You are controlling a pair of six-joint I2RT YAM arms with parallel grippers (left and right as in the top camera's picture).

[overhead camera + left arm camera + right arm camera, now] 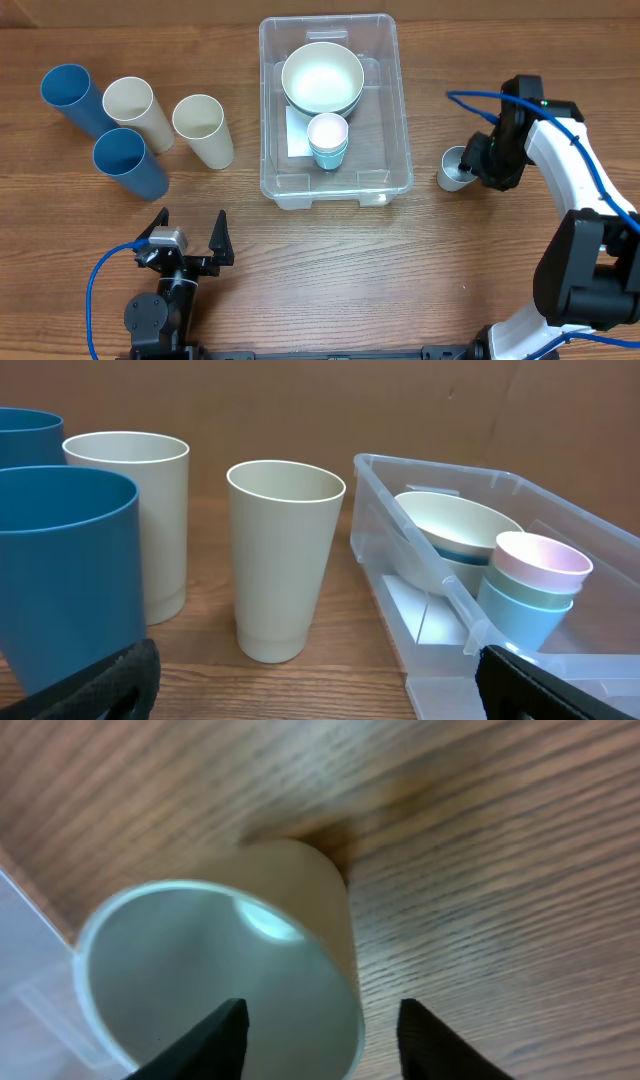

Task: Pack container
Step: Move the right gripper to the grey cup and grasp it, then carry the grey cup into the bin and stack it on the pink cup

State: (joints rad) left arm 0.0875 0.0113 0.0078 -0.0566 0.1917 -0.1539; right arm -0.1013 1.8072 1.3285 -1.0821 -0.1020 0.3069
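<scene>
The container [385, 150] is a clear bin at the table's centre back, holding a pale bowl [322, 80] and a stack of small cups [328, 140], the top one pink. To its right a small pale cup [455, 168] stands upright on the wood. My right gripper [478, 165] is at that cup. In the right wrist view its jaws straddle the rim of the cup [200, 960], one finger inside and one outside. Wood shows between the outer finger and the wall, and the right gripper [320, 1030] is closing. My left gripper [188, 232] stands wide open and empty near the front edge.
Several tall cups stand at the left: two blue [70, 95] [128, 160] and two cream [135, 108] [203, 128]. In the left wrist view a cream cup [283, 560] is straight ahead, with the container [420, 470] to its right. The right arm's blue cable [475, 100] loops above the small cup.
</scene>
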